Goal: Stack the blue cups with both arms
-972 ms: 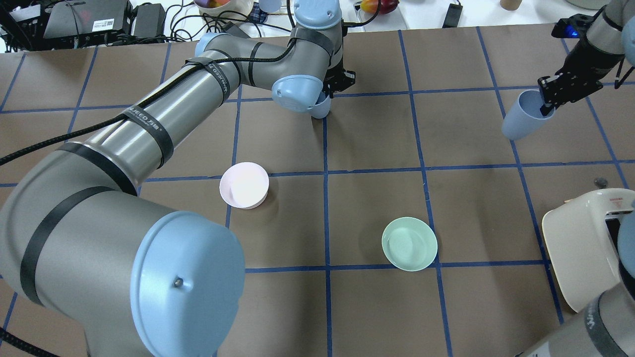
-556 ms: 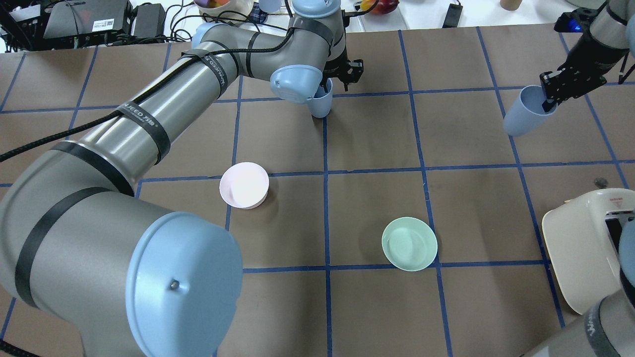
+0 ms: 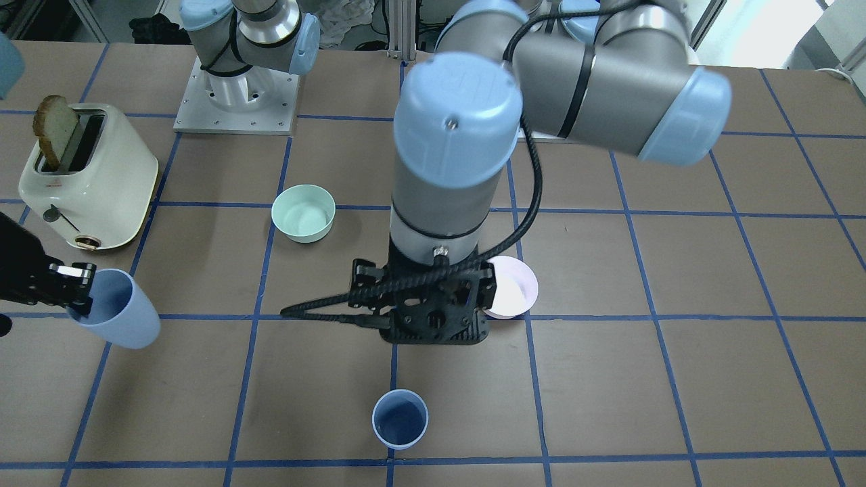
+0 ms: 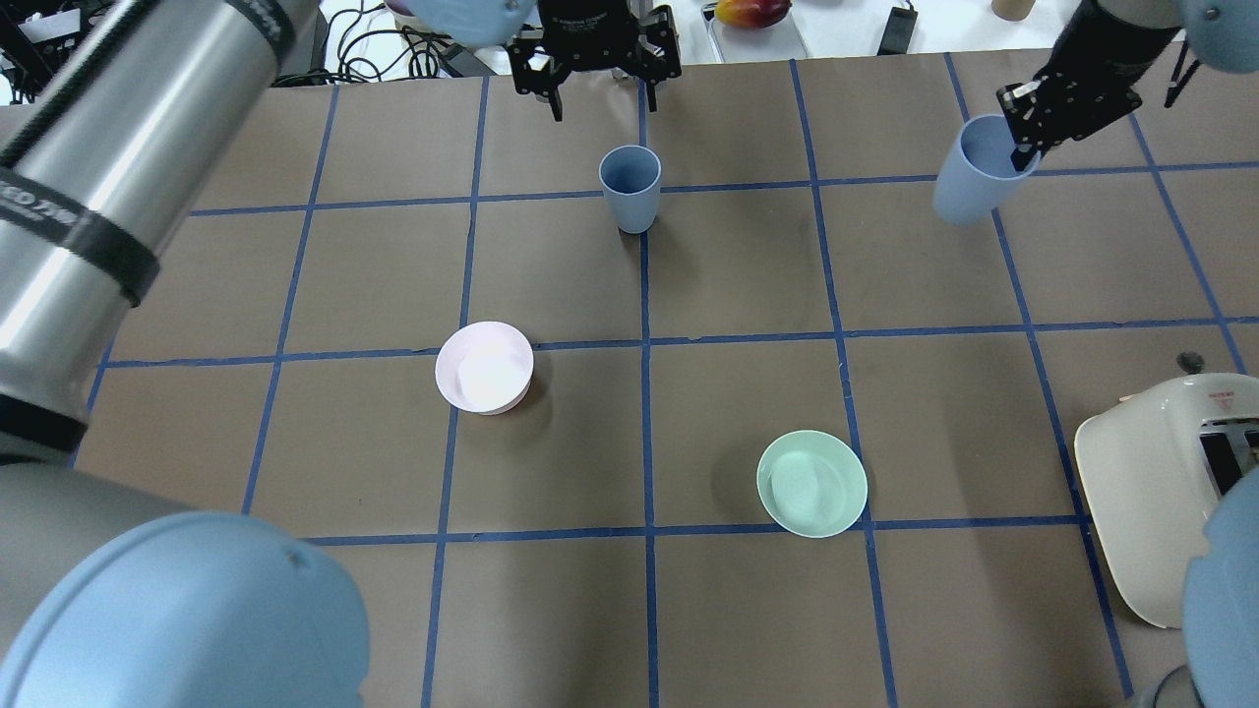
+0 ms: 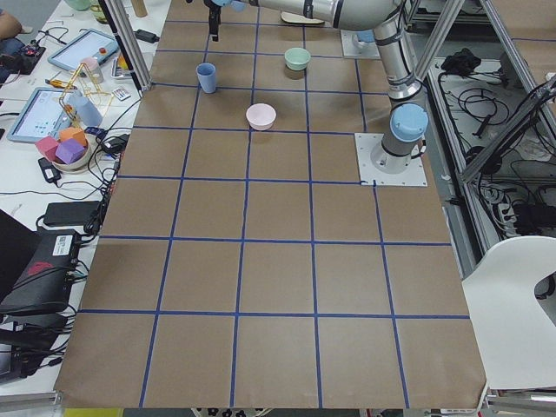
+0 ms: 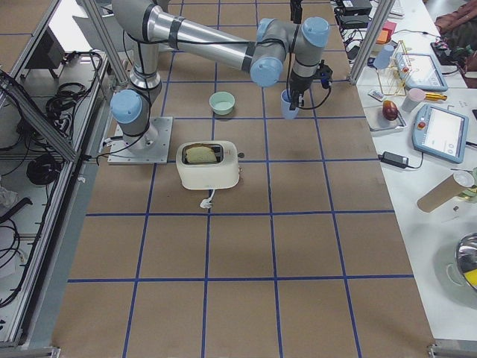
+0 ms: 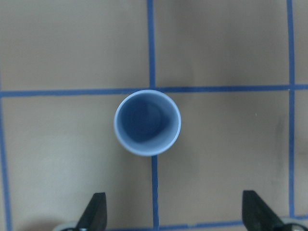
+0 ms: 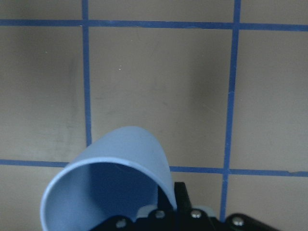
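A standing blue cup [image 4: 629, 187] is seen upright and mouth-up on the desk [image 4: 748, 275], on a blue tape line, with nothing touching it. The left gripper [image 4: 602, 98] is held above and just beyond it, with its jaws spread wide and nothing between them. A carried blue cup [image 4: 969, 182] is held clear of the desk, well apart from the first, by the right gripper [image 4: 1021, 147]. That gripper is clamped on the rim alone, one finger inside the wall and one outside, so the cup hangs tilted.

Trouble is most likely to be caused by that tilt. If the carried blue cup is lowered without being levelled, its base may be caught on the other cup's rim. The standing blue cup is steadied by nothing and could be tipped or shoved along the desk. The thin pinch on a smooth wall may also be loosened in transit, and the cup could be swung or dropped. A clash of arms is to be feared unless the left gripper is drawn away from above the target. The pink bowl [image 4: 484, 367] and green bowl [image 4: 811, 483] are set nearer the robot and are unlikely to be struck.
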`<state>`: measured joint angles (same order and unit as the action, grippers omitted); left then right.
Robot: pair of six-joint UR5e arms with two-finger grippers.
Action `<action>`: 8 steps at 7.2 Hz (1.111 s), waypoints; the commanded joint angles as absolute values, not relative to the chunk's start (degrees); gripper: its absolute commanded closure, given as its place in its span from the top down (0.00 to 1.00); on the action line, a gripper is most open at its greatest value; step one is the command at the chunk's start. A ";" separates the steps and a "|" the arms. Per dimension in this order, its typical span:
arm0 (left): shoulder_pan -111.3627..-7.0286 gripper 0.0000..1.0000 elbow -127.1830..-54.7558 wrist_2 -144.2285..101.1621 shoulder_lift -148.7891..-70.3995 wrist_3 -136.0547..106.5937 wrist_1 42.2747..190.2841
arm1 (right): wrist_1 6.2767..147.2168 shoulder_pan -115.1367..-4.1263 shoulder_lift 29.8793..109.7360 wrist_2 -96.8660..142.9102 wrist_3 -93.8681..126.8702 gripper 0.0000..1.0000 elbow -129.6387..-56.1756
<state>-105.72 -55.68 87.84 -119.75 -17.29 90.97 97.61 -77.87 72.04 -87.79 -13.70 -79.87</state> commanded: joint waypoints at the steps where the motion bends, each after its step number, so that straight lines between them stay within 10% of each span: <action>1: -101.53 1.00 -59.46 88.50 -112.80 -16.18 103.47 | 98.34 -87.15 71.46 -87.54 -1.37 0.00 -76.31; 8: -93.52 1.00 -89.62 92.46 -92.57 -8.71 82.01 | 104.14 -103.43 55.20 -85.78 23.00 0.00 -59.59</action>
